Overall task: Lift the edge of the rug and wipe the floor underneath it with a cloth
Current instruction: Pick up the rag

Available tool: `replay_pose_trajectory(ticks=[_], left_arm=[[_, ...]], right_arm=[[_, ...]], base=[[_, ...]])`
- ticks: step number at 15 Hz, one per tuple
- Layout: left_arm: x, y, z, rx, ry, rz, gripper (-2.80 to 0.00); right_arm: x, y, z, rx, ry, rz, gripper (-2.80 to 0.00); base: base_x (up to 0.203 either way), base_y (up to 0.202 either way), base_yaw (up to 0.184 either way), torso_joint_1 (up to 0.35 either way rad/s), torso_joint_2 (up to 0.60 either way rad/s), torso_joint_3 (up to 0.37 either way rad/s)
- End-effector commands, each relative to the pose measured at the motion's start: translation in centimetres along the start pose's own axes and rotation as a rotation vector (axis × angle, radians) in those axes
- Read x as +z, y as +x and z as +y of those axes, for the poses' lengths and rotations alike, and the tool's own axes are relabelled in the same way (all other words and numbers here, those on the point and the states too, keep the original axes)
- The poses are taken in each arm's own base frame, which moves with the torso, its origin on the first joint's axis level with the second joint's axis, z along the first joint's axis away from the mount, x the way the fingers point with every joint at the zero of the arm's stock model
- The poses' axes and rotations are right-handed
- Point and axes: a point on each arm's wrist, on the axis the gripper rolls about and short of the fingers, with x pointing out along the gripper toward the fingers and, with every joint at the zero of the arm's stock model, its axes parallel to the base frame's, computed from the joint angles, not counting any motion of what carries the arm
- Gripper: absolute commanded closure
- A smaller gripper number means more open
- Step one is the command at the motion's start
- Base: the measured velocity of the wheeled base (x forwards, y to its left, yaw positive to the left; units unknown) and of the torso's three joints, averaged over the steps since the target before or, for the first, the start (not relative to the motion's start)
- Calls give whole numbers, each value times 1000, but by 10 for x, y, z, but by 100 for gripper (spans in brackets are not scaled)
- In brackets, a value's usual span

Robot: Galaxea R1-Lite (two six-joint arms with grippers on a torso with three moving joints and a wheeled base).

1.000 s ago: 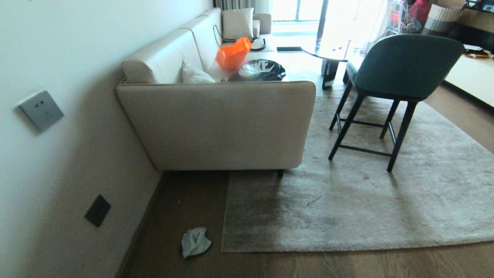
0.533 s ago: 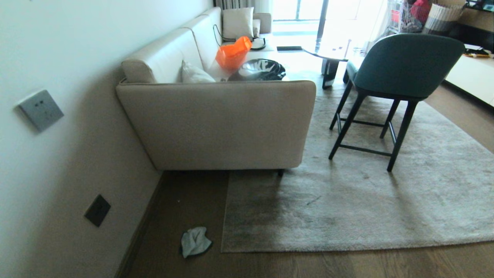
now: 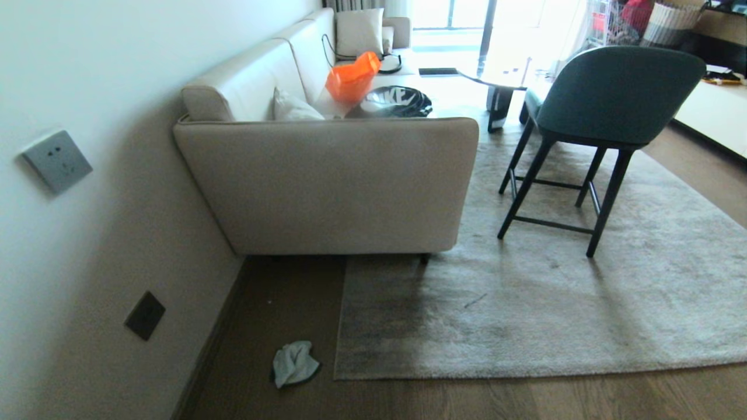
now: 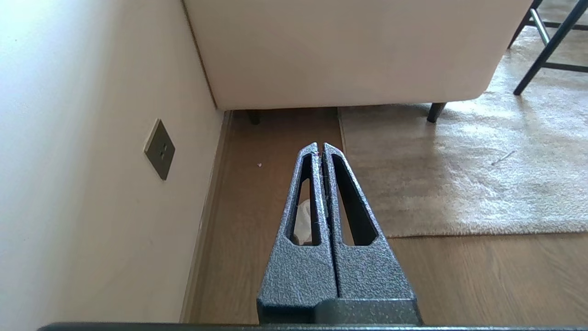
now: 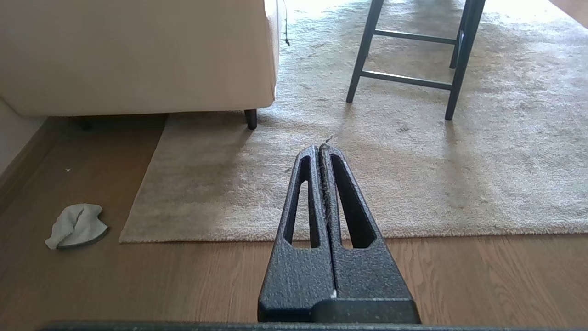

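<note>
The left end effector (image 4: 320, 148) hangs above the brown wood-grain plank floor (image 4: 262, 193) with its two dark speckled fingers pressed together and nothing between them. Directly below it, seen through the slot of one finger, lies the small pale grey-white fuzzy cloth (image 4: 303, 223), crumpled on the bare floor and not touched by it. The straight border and square corner of the large light grey short-pile rug (image 4: 363, 230) lie flat just to the side of this end effector, toward the right arm.

The right end effector (image 5: 320, 148) is likewise fully closed and empty, held above the front border of the rug. From it, the cloth (image 5: 76, 225) sits well off toward the left arm, just beyond the rug corner (image 5: 126, 236), near the skirting of the pale wall (image 3: 87, 262).

In the head view neither arm shows. The cloth (image 3: 293, 363) rests between wall and rug corner (image 3: 339, 373). Beyond stands the beige upholstered sofa (image 3: 327, 181), one dark foot on the rug, and a dark green chair (image 3: 613, 93) with black legs stands on the pile.
</note>
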Motion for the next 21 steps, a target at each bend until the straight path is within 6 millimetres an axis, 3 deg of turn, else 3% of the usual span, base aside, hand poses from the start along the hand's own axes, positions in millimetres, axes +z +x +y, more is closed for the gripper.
replay_pose_trajectory(ticks=[1,21], left_arm=[[0,0,0,0,0,0,0],[0,0,0,-1,0,-1,0]], right_arm=[[0,0,0,0,0,0,0],[0,0,0,0,0,0,0]], base=[[0,0,0,0,0,0],[0,0,0,0,0,0]])
